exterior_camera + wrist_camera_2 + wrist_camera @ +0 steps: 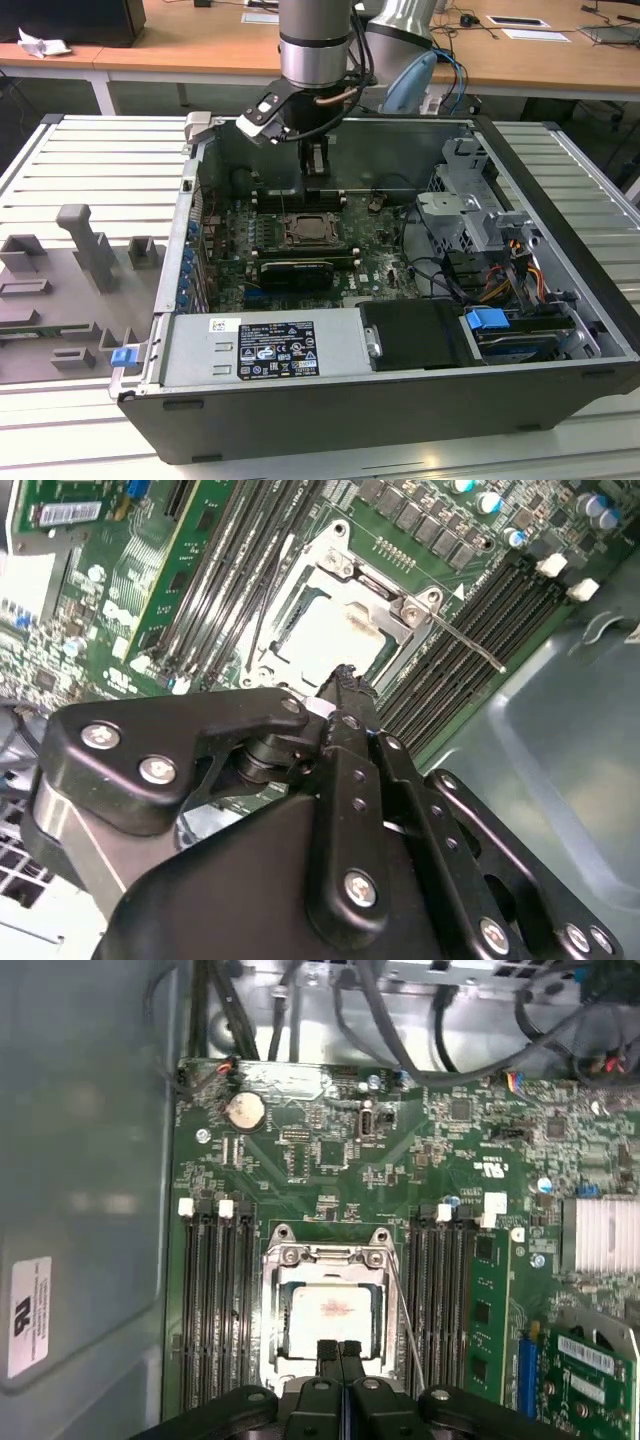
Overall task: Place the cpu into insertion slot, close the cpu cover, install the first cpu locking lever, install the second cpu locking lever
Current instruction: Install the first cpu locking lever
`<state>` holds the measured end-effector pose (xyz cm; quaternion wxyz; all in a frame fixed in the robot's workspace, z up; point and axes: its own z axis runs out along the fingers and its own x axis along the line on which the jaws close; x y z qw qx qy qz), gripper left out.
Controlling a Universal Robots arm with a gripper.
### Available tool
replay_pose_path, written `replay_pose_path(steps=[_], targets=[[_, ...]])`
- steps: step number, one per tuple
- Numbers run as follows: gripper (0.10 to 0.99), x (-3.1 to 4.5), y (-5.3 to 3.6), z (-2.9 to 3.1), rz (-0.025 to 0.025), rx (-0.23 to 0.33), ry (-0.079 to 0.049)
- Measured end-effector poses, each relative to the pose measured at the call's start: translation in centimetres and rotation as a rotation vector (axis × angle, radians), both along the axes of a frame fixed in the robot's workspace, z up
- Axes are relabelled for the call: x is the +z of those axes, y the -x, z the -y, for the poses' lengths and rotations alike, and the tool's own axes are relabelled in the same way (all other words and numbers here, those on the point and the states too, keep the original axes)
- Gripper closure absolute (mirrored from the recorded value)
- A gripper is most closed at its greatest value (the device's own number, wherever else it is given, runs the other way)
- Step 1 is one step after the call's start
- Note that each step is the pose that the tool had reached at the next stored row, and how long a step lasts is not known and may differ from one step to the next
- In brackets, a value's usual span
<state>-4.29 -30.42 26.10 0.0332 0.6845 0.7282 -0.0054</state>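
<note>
Gripper: the gripper hangs straight down inside the open computer case. Its two black fingers are pressed together with nothing between them, and the tips are just above one edge of the cpu. This pose looks suited to pushing rather than grasping.
Cpu: the cpu lies flat in the insertion slot. It is square, with a pale matte metal face and a faint reddish smudge at its middle.
Cover: the cpu cover is a thin, bright steel frame with a square cut-out. It appears to lie down over the chip's edges, so the face shows through.
Lever: a thin wire lever runs beside the socket, slanting away from it. I judge it unlatched.
Memory slots: long, narrow, ridged black memory slots flank the socket on both sides.
Board: the green circuit board is dense with small parts.
Case: the dark grey metal case lies on its side, open upward, which lets the arm reach in from above.
Counter: the pale slatted counter carries the case and some grey blocks.
</note>
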Motion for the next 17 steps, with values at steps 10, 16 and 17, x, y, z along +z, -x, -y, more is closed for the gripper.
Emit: replay_pose_path(steps=[10, 16, 17], targets=[[0.980, 0.00, 0.00, 0.00, 0.0000, 0.078, 0.000], [0.980, 0.00, 0.00, 0.00, -0.0001, 0.111, 0.000], [0.980, 0.00, 0.00, 0.00, -0.0001, 0.114, 0.000]])
